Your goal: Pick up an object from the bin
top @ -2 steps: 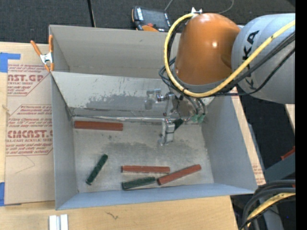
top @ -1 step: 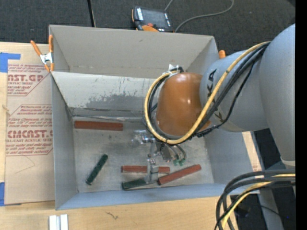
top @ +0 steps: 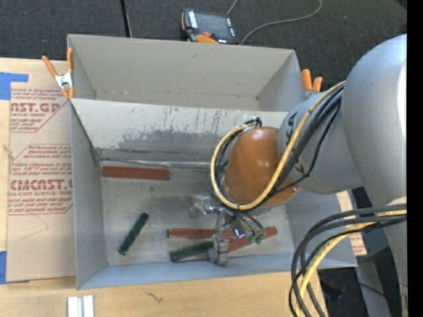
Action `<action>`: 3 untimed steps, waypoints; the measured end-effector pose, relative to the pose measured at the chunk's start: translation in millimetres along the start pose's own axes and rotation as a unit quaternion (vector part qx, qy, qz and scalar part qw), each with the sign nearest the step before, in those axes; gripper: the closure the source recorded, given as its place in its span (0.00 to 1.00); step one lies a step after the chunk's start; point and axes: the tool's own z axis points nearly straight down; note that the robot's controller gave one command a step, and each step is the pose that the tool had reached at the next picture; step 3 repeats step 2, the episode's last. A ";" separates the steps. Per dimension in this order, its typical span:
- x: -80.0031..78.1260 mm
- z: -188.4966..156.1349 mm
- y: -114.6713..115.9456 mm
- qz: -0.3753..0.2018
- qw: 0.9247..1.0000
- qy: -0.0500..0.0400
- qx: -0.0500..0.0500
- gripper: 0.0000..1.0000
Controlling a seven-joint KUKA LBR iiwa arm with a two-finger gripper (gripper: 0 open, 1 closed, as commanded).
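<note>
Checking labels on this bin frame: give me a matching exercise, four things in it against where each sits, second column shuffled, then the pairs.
Column 1
1. wide brown bar
2. slanted green stick
3. level green stick
4. end effector

Column 2
A. front of the bin, right of middle
B. foot of the back wall, left side
C. along the front wall, right end by the end effector
D. left of the floor, apart from the rest

Pairs: 1-B, 2-D, 3-C, 4-A
</note>
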 end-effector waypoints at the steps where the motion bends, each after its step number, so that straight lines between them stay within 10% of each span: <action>1: -3.0 -5.9 1.4 -0.001 1.000 -0.004 0.000 1.00; 2: -7.5 -139.5 9.0 -0.002 1.000 -0.007 0.001 1.00; 3: -7.5 -139.5 9.0 -0.002 1.000 -0.007 0.001 1.00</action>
